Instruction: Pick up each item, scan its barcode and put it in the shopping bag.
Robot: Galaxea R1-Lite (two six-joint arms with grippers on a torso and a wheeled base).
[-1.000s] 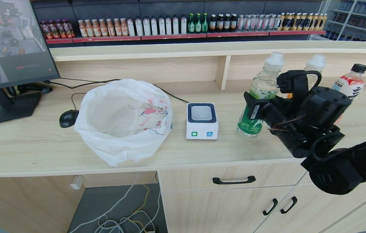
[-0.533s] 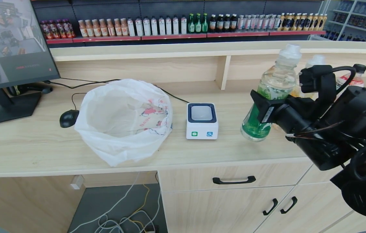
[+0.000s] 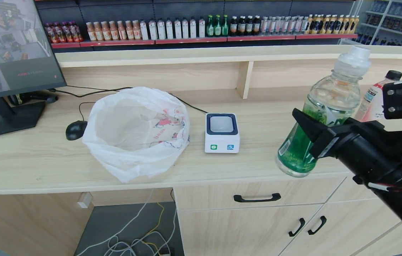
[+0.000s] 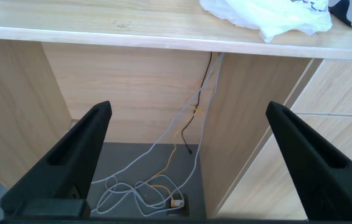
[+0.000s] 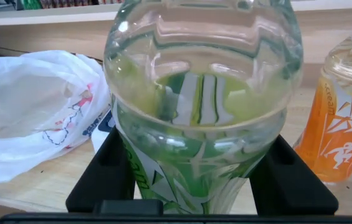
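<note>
My right gripper (image 3: 311, 138) is shut on a clear bottle with a green label and white cap (image 3: 323, 110), held tilted in the air above the counter's front edge, to the right of the white barcode scanner (image 3: 221, 133). The same green bottle (image 5: 200, 112) sits between the black fingers (image 5: 110, 168) in the right wrist view. The white shopping bag (image 3: 137, 129) stands open left of the scanner. My left gripper (image 4: 185, 162) is open just above counter level, facing the cables under the desk.
An orange-labelled bottle (image 5: 344, 118) and a red-and-white bottle with a black cap (image 3: 377, 94) stand on the counter at the right. A mouse (image 3: 75, 129) and a monitor (image 3: 9, 46) are at the left. Drawers (image 3: 256, 198) lie below the counter.
My right gripper has lifted the green bottle off the counter and drawn it right and toward the front edge. The bag and scanner have not moved.
</note>
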